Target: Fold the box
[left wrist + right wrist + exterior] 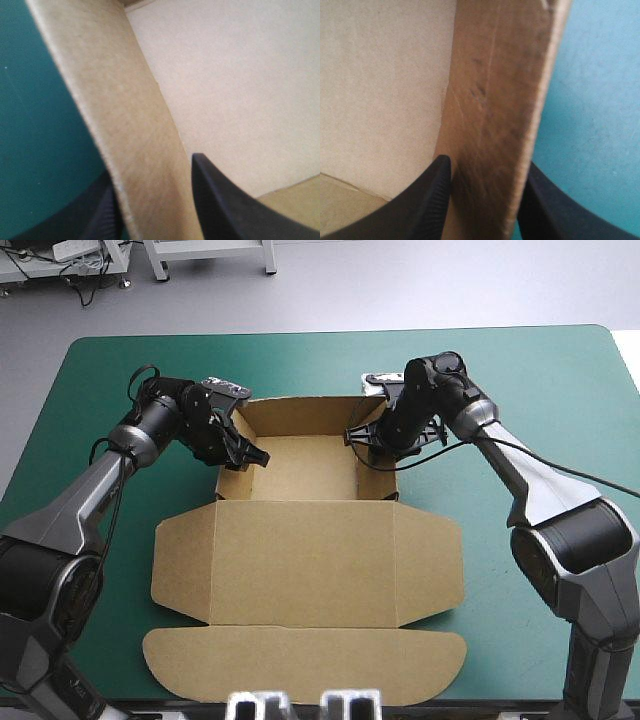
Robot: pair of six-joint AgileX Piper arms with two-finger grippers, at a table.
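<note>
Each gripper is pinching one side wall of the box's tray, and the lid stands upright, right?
No. The lid lies flat on the teal-green cover, toward the table's near edge, as the high view shows. The left gripper and the right gripper are each open around a side wall, not pinching it.

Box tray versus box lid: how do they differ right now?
The tray has its walls raised; the lid lies flat on the teal-green cover. The tray sits farther from the robot, the lid nearer. The left pincer and right pincer are each open around a tray side wall; nothing touches the lid. Both are one brown board.
</note>
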